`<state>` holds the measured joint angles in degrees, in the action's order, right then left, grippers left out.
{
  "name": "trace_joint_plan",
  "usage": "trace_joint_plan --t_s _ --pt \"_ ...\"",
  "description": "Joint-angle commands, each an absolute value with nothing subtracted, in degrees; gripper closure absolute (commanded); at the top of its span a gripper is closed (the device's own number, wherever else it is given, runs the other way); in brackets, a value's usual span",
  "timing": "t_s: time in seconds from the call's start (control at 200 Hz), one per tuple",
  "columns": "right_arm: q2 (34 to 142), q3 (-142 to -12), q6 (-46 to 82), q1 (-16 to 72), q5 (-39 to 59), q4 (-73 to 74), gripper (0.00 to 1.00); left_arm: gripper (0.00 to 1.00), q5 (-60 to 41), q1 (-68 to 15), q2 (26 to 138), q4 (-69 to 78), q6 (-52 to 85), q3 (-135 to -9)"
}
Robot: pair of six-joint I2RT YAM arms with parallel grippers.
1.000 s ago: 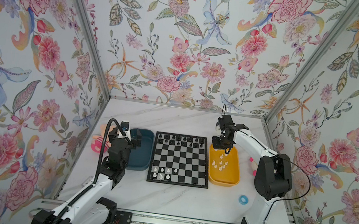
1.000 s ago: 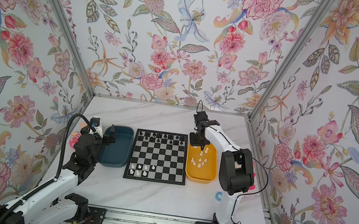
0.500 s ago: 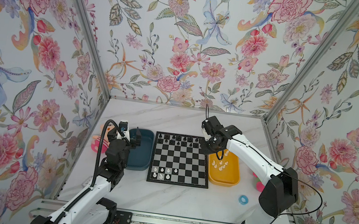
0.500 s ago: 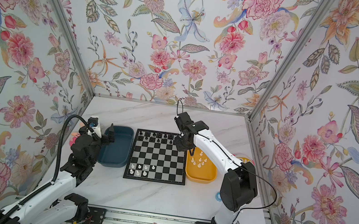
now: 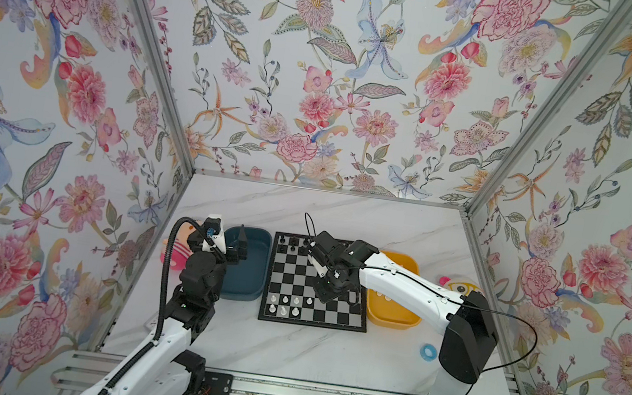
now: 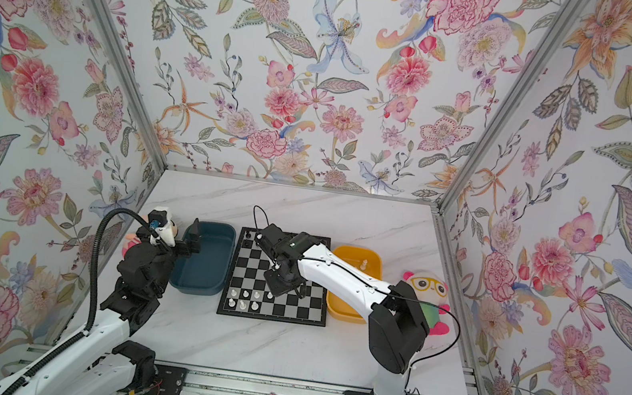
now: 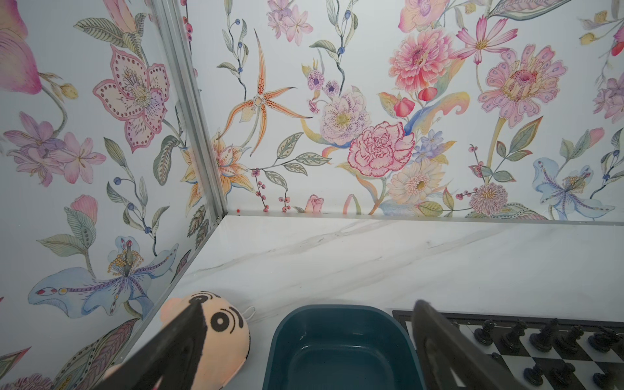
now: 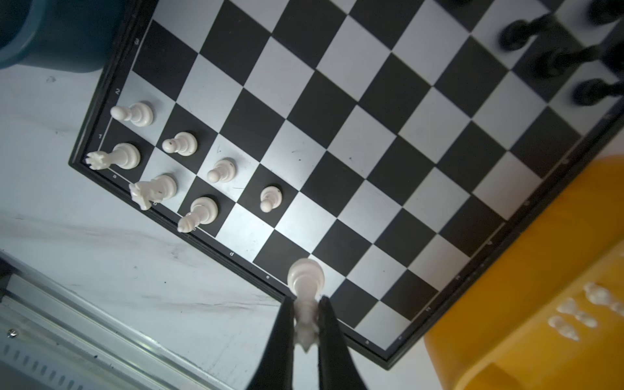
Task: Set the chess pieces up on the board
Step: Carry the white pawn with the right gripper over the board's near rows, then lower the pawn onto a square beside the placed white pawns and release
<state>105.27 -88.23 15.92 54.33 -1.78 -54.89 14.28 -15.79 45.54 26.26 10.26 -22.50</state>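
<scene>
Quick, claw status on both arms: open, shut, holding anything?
Left claw: open, holding nothing.
Right claw: shut on a tall white chess piece, over the chessboard's near edge.

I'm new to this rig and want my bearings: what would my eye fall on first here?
The loud floral walls around the marble table strike first. Then the board at the table's middle, with the right gripper shut on a tall white piece over its near side. Seven white pieces already stand in its near left corner.
</scene>
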Motion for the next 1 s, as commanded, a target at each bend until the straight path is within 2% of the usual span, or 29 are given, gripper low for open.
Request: trace_joint_plan --t_s 0.0,0.996 --pt "107.60 -89.12 17.56 55.75 0.34 -53.98 1.00 0.04 13.08 -16.40 44.22 27.12 11.20 -21.33" --pt "114.06 -89.97 19.11 59.43 0.44 -52.57 1.00 0.04 13.71 -16.41 42.47 26.63 11.25 -20.83"
